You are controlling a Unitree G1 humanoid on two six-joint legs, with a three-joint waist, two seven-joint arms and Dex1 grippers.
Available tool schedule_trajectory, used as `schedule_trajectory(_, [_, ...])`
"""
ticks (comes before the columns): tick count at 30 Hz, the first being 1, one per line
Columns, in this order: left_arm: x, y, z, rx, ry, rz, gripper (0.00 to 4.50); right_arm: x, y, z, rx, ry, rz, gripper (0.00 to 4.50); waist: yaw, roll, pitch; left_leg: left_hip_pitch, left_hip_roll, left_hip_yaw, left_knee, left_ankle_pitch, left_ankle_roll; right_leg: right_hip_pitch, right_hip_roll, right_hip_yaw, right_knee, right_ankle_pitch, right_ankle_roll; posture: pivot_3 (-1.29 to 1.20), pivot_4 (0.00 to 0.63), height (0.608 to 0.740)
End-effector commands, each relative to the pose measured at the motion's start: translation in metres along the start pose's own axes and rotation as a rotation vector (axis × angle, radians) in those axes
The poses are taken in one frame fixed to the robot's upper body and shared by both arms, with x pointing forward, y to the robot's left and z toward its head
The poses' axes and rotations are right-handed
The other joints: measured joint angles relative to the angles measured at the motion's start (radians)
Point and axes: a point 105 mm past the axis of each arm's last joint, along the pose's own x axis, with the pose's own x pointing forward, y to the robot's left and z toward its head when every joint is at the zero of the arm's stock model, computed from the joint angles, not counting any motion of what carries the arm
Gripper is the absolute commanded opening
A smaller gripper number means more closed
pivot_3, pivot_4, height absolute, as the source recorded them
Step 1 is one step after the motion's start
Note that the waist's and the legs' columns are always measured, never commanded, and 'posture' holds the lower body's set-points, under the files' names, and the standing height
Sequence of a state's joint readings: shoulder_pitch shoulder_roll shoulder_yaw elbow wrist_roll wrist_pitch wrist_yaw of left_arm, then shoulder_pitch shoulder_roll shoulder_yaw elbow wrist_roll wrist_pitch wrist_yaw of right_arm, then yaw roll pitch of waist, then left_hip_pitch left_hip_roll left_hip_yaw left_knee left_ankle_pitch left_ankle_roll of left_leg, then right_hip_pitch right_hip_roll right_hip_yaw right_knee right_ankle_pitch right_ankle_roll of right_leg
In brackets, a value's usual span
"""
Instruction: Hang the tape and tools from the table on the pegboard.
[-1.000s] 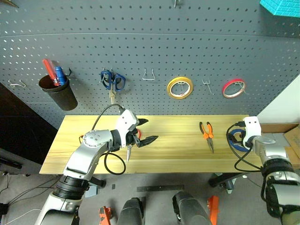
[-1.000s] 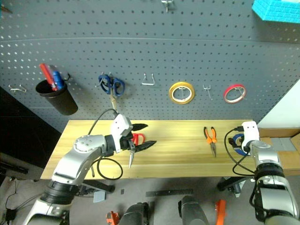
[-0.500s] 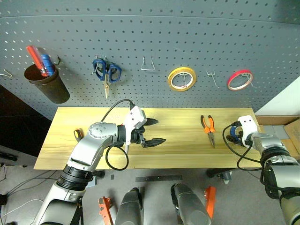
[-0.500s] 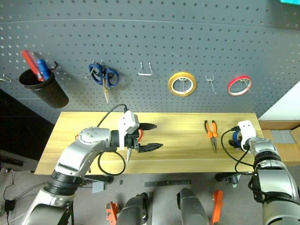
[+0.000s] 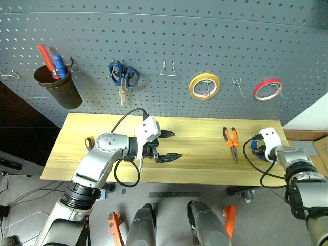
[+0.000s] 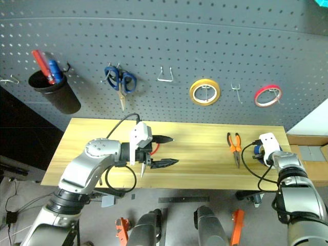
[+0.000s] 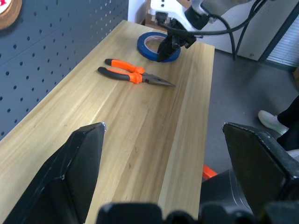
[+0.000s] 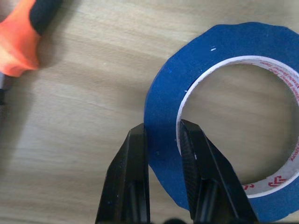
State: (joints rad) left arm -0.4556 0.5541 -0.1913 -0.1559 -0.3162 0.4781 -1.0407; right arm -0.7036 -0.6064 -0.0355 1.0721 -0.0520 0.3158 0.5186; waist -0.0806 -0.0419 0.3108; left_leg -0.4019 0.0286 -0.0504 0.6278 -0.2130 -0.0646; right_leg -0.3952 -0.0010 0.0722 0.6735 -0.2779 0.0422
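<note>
My right gripper (image 8: 161,128) is shut on the blue tape (image 8: 210,70), one finger inside the ring and one outside its rim. The roll lies flat at the right end of the table (image 5: 195,169). The orange-and-black pliers (image 5: 231,142) lie just left of it. My left gripper (image 5: 171,145) hovers open over the table's middle-left. The red-handled scissors (image 6: 154,148) lie partly hidden beneath it, blade tip toward the front edge. The screwdriver (image 5: 88,143) peeks out by my left forearm. The pegboard (image 5: 164,41) rises behind the table.
On the pegboard hang blue-handled scissors (image 5: 123,77), a yellow tape roll (image 5: 205,85), a red tape roll (image 5: 268,89) and a black cup (image 5: 58,89) holding pens. Bare hooks (image 5: 168,69) sit between the scissors and the yellow roll, and another hook (image 5: 237,84) between the two rolls.
My right gripper's fingers have closed on the rim of the blue tape. The view has shifted with the head; my left gripper stays open and has hardly moved.
</note>
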Motion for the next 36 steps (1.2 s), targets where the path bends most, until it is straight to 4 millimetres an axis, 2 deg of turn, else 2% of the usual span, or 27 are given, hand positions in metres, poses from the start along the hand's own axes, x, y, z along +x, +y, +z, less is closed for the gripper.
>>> schedule_trajectory(1, [-0.001,-0.004,0.019,0.052,-0.062,-0.019,4.32,-0.024,-0.006,0.015,-0.028,-0.118,-0.016,0.37,0.003,0.005,0.003,-0.001,0.000,0.000,0.000,0.000,0.000,-0.001,0.000,0.000,0.000,0.000,0.000,-0.06,0.330,0.740])
schedule_trajectory(4, [0.000,-0.004,0.026,0.066,-0.083,-0.024,4.32,-0.062,0.009,0.027,-0.114,-0.233,-0.040,0.37,0.005,0.014,0.008,-0.016,0.000,-0.001,0.002,0.000,0.000,-0.017,-0.001,0.000,0.005,-0.001,0.001,-0.10,0.345,0.740])
schedule_trajectory(6, [0.003,-0.006,0.031,0.082,-0.099,-0.043,4.32,-0.090,0.026,0.036,-0.141,-0.318,-0.070,0.37,0.003,0.018,0.011,-0.018,-0.001,-0.001,0.002,0.000,-0.001,-0.020,-0.001,0.000,0.007,0.001,-0.002,-0.11,0.346,0.740])
schedule_trajectory(10, [0.005,-0.005,0.039,0.097,-0.124,-0.046,4.32,-0.136,0.065,0.050,-0.273,-0.479,-0.150,0.37,-0.006,0.018,0.012,-0.022,0.000,-0.001,0.001,0.000,-0.001,-0.025,0.000,0.000,0.007,-0.001,0.002,-0.13,0.354,0.740])
schedule_trajectory(14, [0.005,-0.006,0.042,0.096,-0.132,-0.042,4.32,-0.188,0.116,0.079,-0.420,-0.789,-0.239,0.37,-0.007,0.017,0.013,-0.022,0.001,-0.001,0.001,0.000,-0.001,-0.026,0.000,0.000,0.007,-0.001,0.003,-0.13,0.360,0.740])
schedule_trajectory(17, [0.004,-0.003,0.042,0.081,-0.142,-0.022,4.32,-0.210,0.140,0.094,-0.445,-0.955,-0.263,0.37,-0.008,0.015,0.017,-0.022,0.000,0.001,0.001,0.001,-0.002,-0.026,0.000,0.001,0.006,-0.002,0.003,-0.13,0.361,0.740])
schedule_trajectory(21, [0.005,0.001,0.044,0.072,-0.158,-0.003,4.32,-0.208,0.140,0.115,-0.436,-1.033,-0.279,0.37,-0.006,0.010,0.020,-0.023,0.000,0.001,0.002,0.002,-0.003,-0.026,-0.001,0.001,0.005,-0.001,0.004,-0.13,0.361,0.740])
schedule_trajectory(30, [0.005,0.004,0.045,0.079,-0.149,0.007,4.32,-0.161,0.113,0.149,-0.350,-1.049,-0.230,0.37,-0.004,0.010,0.022,-0.024,0.000,0.000,0.001,0.001,-0.003,-0.027,0.000,0.000,0.005,-0.001,0.003,-0.10,0.356,0.740])
schedule_trajectory(36, [0.001,0.008,0.045,0.077,-0.151,0.037,4.32,-0.137,0.111,0.155,-0.286,-1.026,-0.161,0.37,-0.003,0.010,0.023,-0.025,0.000,-0.001,0.001,0.001,-0.002,-0.027,-0.001,-0.001,0.006,0.002,-0.001,-0.09,0.354,0.740])
